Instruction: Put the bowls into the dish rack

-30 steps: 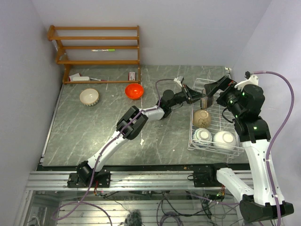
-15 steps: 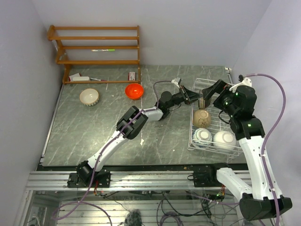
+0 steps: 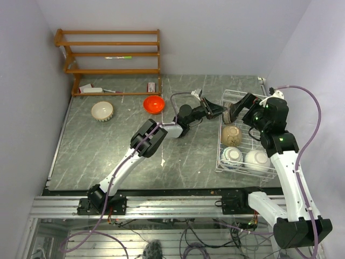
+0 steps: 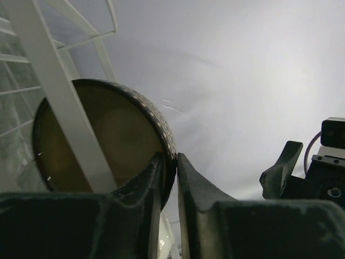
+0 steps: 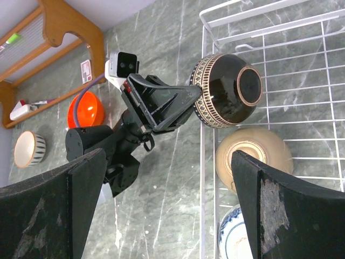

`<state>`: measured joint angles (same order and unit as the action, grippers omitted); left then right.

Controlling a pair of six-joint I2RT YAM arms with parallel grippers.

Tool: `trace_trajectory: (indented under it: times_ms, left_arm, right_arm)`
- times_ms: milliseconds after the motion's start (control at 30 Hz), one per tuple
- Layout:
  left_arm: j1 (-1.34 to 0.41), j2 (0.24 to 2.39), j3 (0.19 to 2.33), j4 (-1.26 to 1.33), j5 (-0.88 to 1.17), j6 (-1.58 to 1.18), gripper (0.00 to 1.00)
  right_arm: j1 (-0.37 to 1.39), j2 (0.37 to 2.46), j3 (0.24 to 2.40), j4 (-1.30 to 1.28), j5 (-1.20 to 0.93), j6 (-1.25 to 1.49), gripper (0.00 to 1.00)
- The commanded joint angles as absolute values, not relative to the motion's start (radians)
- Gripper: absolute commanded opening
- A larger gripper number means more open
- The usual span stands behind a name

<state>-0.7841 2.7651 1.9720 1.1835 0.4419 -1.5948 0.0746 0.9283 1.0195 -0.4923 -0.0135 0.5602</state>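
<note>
Pinching dark-rimmed bowl (image 4: 126, 135), left end effector (image 4: 176, 160)

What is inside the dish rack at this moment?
A cream bowl, a blue-and-white bowl and a white bowl. The left hand holds a dark bowl at the left edge of the rack. The right arm covers its far right.

No word, number or brand can be read in any of the views. The one thing that seems to carry print is a small red-and-white card (image 3: 152, 86) lying on the table (image 3: 108, 151) at the foot of the wooden shelf (image 3: 110, 54), in the upper middle of the top view. The card also shows in the upper left of the right wrist view. In both views its markings are too small and blurred to make out.
</note>
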Motion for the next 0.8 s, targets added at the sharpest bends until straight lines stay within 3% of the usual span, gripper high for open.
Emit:
trace_trajectory:
  times_ms: [0,333,400,533,767]
  left_arm:
    - [-0.767,2.740,1.928,1.128,0.469,-1.541,0.29]
    - [-0.755,2.725,1.856,1.171,0.465,-1.550,0.41]
    - [-0.752,2.718,1.846,1.177,0.466,-1.551,0.46]
    - [-0.744,2.696,1.826,1.176,0.472,-1.535,0.67]
    - [-0.729,2.636,1.775,1.166,0.485,-1.502,0.78]
  right_arm:
    - [0.059,0.932,1.006,-0.461,-0.035,0.548,1.00]
    - [0.044,0.936,0.964,-0.459,-0.052,0.548,1.00]
    - [0.042,0.941,0.963,-0.459,-0.062,0.549,1.00]
    - [0.040,0.945,0.969,-0.459,-0.071,0.546,1.00]
    - [0.038,0.944,0.970,-0.461,-0.077,0.552,1.00]
